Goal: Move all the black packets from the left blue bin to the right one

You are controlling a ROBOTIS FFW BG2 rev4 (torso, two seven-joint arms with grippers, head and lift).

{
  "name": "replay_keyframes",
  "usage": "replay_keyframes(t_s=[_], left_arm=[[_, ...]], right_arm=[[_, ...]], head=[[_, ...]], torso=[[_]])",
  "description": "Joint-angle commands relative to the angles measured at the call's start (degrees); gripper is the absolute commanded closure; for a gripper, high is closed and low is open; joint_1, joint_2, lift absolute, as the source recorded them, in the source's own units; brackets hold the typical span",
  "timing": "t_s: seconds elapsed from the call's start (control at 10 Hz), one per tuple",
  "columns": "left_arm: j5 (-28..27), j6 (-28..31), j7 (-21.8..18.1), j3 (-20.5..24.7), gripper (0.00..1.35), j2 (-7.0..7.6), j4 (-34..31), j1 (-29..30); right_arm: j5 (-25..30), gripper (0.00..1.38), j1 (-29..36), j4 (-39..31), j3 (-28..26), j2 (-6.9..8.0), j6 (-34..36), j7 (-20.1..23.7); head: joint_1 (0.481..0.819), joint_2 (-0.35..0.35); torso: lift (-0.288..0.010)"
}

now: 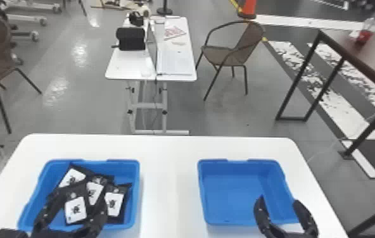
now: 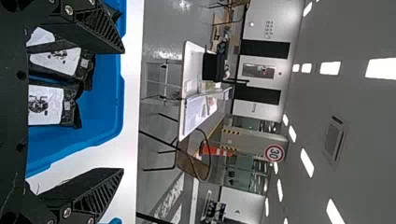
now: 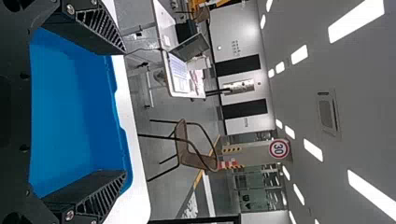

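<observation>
Spread wide with its fingers well apart, the left gripper (image 1: 82, 195) is holding nothing and is hanging over the near part of the left blue bin (image 1: 136, 190). Its arm is coming in from the bottom edge of the head view, with the two flat black fingers pointing forward and curving toward each other at the tips. Between them in that view, the nearest black packet (image 1: 76, 209) is lying with its white label facing up; whether a finger is touching it, I cannot tell. Three more packets are showing in the same bin: one (image 1: 114, 202) toward the right wall, another (image 1: 92, 191) overlapping the pile's middle, and a third (image 1: 71, 177) leaning toward the far left part. The right gripper (image 1: 278, 199) is also standing wide open and gripping nothing, its arm entering from the bottom edge. Its fingers are pointing forward near the right blue bin (image 1: 231, 197), the left one showing against the bin and the right one just outside the side wall. Both bins are sitting well apart on a white table (image 1: 168, 177). Beyond it, an open laptop (image 1: 175, 61) is resting on a smaller table (image 1: 123, 68), with a brown chair (image 1: 247, 41) standing beside that.
</observation>
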Motion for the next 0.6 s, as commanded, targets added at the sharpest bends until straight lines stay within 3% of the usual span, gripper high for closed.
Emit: replay_keyframes(t_s=[0.0,0.5], left_arm=[[0.00,0.26,0.00,-0.08,0.13,0.13,-0.40,0.00],[0.00,0.17,0.00,0.01,0.13,0.13,-0.40,0.00]], right_arm=[[0.03,0.11,-0.01,0.03,0.00,0.14,0.00,0.00],[-0.15,0.11,-0.01,0.03,0.00,0.14,0.00,0.00]], head=[[0.695,-0.135],[0.695,-0.137]], torso=[[0.000],[0.000]])
